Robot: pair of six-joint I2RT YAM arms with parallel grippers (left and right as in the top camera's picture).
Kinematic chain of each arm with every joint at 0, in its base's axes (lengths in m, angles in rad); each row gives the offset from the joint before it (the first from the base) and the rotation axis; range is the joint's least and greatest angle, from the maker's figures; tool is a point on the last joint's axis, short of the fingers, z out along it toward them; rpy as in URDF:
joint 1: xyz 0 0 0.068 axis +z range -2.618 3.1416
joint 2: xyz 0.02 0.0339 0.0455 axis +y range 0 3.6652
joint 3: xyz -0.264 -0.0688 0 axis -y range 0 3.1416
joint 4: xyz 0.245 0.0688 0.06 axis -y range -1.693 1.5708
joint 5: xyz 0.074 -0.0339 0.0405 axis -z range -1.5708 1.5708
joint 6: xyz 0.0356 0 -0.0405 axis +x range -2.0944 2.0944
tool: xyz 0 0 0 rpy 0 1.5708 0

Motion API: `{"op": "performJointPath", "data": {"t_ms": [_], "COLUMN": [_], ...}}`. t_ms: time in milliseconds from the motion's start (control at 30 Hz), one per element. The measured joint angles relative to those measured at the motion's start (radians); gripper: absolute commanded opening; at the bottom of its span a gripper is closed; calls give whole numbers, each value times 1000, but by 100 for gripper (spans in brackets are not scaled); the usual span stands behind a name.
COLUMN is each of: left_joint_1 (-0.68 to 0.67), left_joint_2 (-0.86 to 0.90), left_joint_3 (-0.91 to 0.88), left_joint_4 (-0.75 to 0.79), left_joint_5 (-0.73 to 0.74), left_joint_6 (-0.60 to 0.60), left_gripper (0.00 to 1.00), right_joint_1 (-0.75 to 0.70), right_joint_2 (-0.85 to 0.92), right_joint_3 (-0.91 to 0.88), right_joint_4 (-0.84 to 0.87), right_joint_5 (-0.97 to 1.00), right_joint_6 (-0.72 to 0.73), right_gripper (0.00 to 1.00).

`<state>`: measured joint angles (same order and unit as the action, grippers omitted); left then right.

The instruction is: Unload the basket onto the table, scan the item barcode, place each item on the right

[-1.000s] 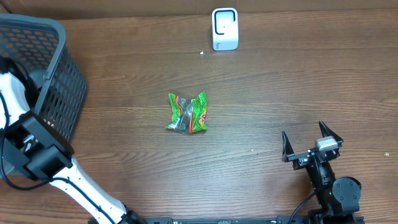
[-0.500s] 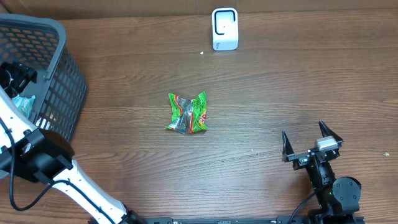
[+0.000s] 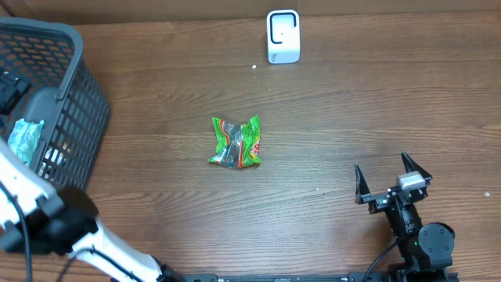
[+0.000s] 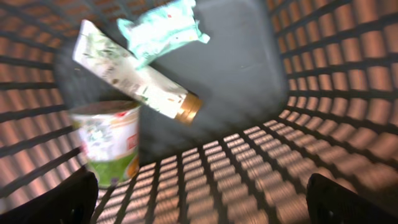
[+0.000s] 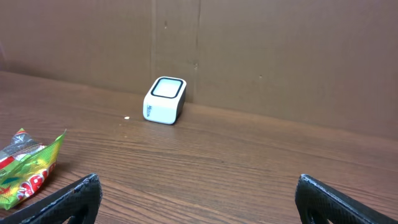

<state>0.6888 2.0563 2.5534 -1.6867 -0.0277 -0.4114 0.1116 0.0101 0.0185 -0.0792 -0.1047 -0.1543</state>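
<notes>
Across the whole overhead view runs a dark wooden table (image 3: 352,102), backed by a brown cardboard wall (image 5: 261,56). At its left end stands a grey mesh basket (image 3: 78,110). The white left arm (image 3: 23,192) reaches over the basket, and its wrist camera looks down inside. The left gripper (image 4: 214,202) has its jaws spread wide, one tip at each lower corner of that view, with nothing between them.

At the near right of the table, the right gripper (image 3: 381,163) also stands wide open and empty, and points toward the far edge.

The item for scanning, a crumpled green snack packet (image 3: 236,142) with red print, lies flat near the middle of the table. It is well apart from both sets of jaws: to the left of and beyond the right gripper, and well to the right of the basket. In the right wrist view it shows at the left edge (image 5: 28,168), outside the left fingertip.

The white barcode scanner (image 3: 282,36) sits at the far edge against the wall, well beyond the packet.

Inside the basket lie a slanted carton with a brown cap (image 4: 134,71), a pale teal packet (image 4: 165,28) resting over its upper end, and a green-and-white cup (image 4: 109,143) below them.
</notes>
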Motion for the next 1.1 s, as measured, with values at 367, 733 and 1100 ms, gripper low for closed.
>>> {"op": "performJointPath", "data": {"t_ms": [367, 733, 1100], "left_joint_1": [212, 240, 238], "left_joint_2": [-210, -200, -200], "left_joint_3": [-599, -930, -1081], "left_joint_4": [171, 430, 581], "left_joint_5": [-29, -34, -68], "left_joint_6": [21, 84, 126], "left_gripper": [100, 100, 100], "right_joint_1": [0, 0, 0], "right_joint_2": [0, 0, 0], "right_joint_3": [0, 0, 0], "right_joint_4": [1, 0, 1], "right_joint_5": [0, 0, 0], "right_joint_6": [0, 0, 0], "right_gripper": [100, 100, 100]}}
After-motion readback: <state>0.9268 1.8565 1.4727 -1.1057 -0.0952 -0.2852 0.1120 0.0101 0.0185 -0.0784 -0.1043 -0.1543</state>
